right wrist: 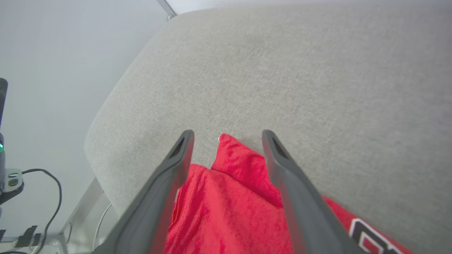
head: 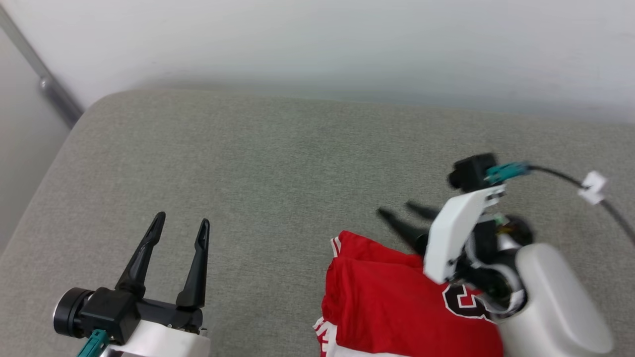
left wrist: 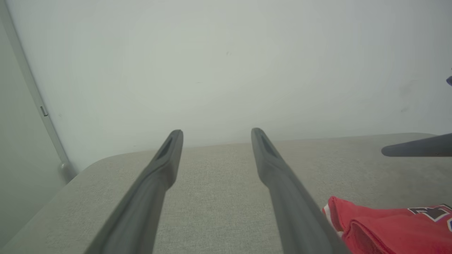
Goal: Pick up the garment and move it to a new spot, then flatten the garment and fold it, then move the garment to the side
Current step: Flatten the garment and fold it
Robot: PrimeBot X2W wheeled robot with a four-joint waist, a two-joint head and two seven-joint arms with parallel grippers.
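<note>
While the folded red jersey (head: 387, 297) lies on the grey cushion's (head: 248, 163) near-right part, right gripper (head: 394, 208) hangs there, fingers spread, grasping nothing; left gripper (head: 182, 219) spread, empty, over cushion's near-left; likely retreat step: lift straight up, avoid snagging fabric.

- The garment (head: 387, 302) bears black lettering (head: 451, 301) with a white outline on its red cloth. In the head view one rounded character shows, partly covered. It may be a "3" or an "S", but it cannot be read for certain.
- In the left wrist view a corner of the same black, white-edged lettering shows at the right edge, cut off and unreadable.
- In the right wrist view part of one character shows at the bottom edge, too little to read.
- A white tag (head: 593, 187) sits on the cable (head: 555, 173). No print can be made out on it.
</note>
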